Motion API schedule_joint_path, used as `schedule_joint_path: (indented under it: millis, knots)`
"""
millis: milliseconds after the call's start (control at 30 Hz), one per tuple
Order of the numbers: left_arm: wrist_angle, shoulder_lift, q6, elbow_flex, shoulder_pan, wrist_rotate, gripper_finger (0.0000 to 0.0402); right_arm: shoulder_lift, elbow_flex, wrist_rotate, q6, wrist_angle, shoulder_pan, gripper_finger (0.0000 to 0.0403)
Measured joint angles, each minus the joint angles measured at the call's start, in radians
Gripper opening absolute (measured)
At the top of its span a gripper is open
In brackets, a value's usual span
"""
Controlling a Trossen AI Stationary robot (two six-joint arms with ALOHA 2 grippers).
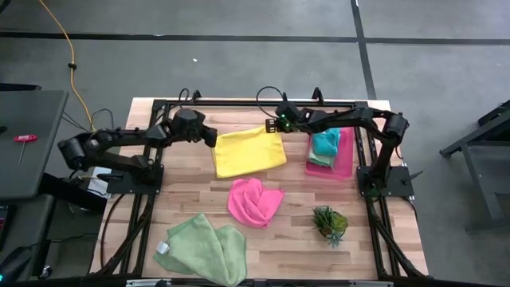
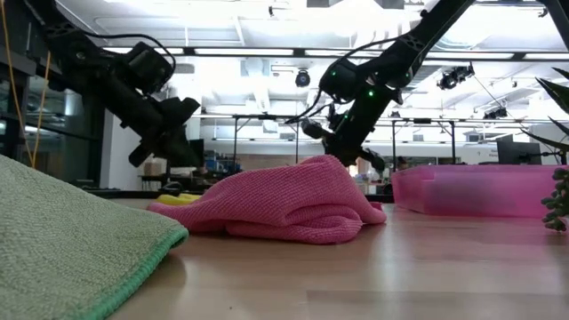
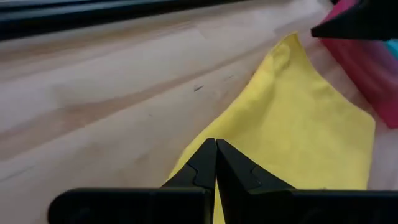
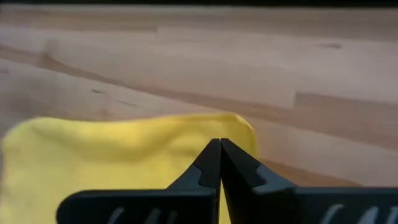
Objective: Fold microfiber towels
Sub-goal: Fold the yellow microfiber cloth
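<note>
Though hidden overhead, fingers (image 3: 216, 163) together

Five towels: two green (image 1: 203, 247), one yellow (image 1: 249, 151), pink (image 1: 255, 202), teal (image 1: 325, 143).

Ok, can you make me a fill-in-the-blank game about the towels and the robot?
1. Both tools, the left tool and the right tool, are shut on the ___ towel.
2. The teal towel lies in the pink ___.
3. The towel in the middle of the table is hot ___.

Missing words: yellow; tray; pink
</note>
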Motion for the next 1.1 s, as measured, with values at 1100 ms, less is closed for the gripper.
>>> schedule_joint_path:
  millis: [1100]
  knots:
    - [0.068,0.273,0.079,0.003,-0.007,-0.052,0.0,0.056,0.0,-0.193,-0.022,-0.201,0.121,0.0]
